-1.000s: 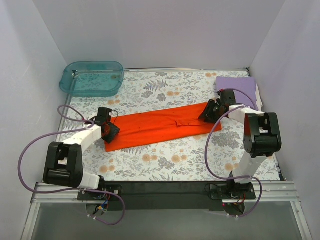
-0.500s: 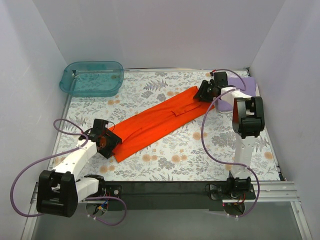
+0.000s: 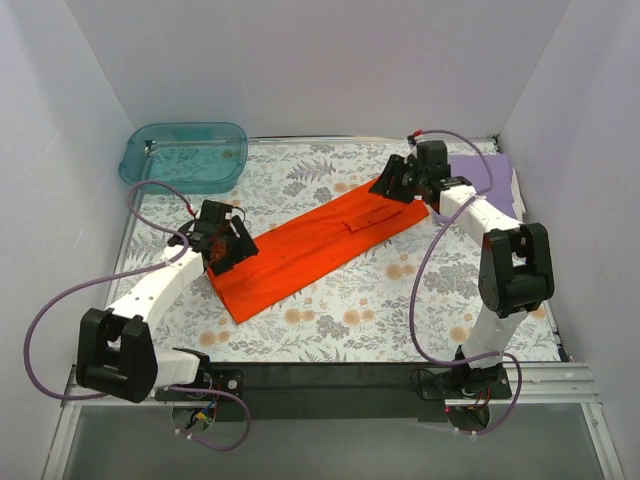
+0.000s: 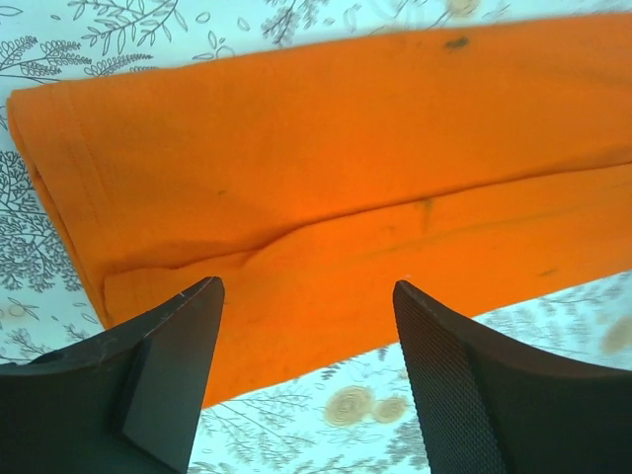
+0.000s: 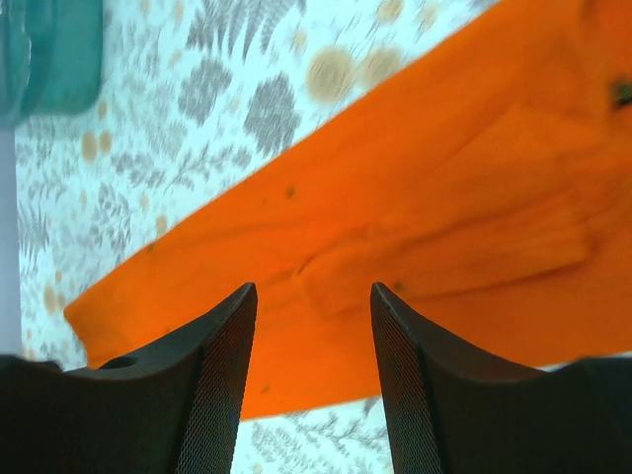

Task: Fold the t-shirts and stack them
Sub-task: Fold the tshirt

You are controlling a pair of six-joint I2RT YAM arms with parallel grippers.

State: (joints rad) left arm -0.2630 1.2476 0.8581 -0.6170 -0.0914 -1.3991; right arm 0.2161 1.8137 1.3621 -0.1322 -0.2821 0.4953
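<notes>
Floral table (image 3: 340,330) under narrow-folded orange t-shirt (image 3: 310,245). Probably soft, limp; best pinched at end corners. Jaws parted, empty on left gripper (image 4: 306,286), right gripper (image 5: 313,288).

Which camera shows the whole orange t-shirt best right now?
Top external: the orange t-shirt shows almost end to end, a long folded strip lying diagonally. Left wrist shows only one hemmed end and a fold edge; right wrist, a blurry stretch cut off by the frame.
</notes>
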